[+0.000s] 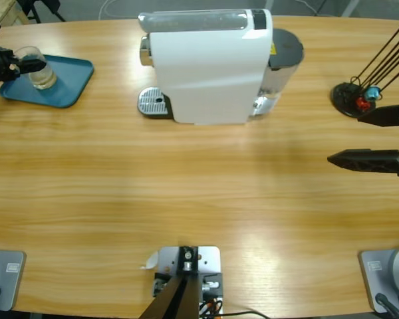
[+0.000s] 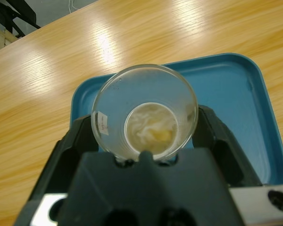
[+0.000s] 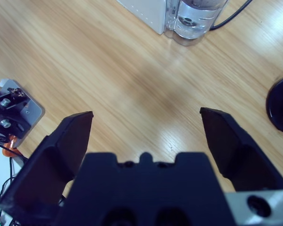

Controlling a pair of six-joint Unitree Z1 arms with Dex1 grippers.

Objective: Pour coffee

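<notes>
A clear glass stands between my left gripper's black jaws, which are open around it. A thin layer of pale amber coffee lies in its bottom. In the high view the glass is over the teal tray at the table's far left, with the left gripper around it; whether it rests on the tray I cannot tell. My right gripper hovers open near the right edge, and nothing sits between its jaws in the right wrist view.
A white coffee machine stands at the back middle, with a metal drip grate on its left and a water tank behind. A black capsule stand with thin rods holds blue and red capsules beside the right gripper.
</notes>
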